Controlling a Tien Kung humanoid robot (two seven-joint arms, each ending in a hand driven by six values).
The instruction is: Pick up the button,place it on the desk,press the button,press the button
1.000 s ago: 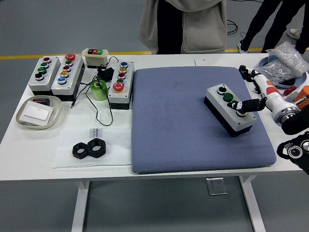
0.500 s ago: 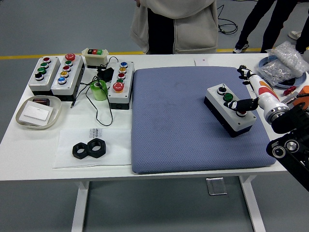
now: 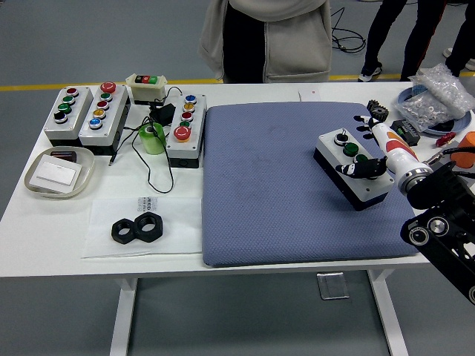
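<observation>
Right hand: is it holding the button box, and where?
Nothing is held. The right hand only rests its fingers on top of the button box, over the buttons, not wrapped around it. The box sits on the blue mat.

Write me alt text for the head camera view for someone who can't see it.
The robot's right hand reaches in from the right, its fingers on top of a grey button box lying on a blue mat on a white table. More button boxes sit at far left; a person stands behind.

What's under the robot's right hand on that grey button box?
The right hand lies over the button box, fingers covering its nearest button. The black knob and green buttons show; the box sits on the blue mat.
</observation>
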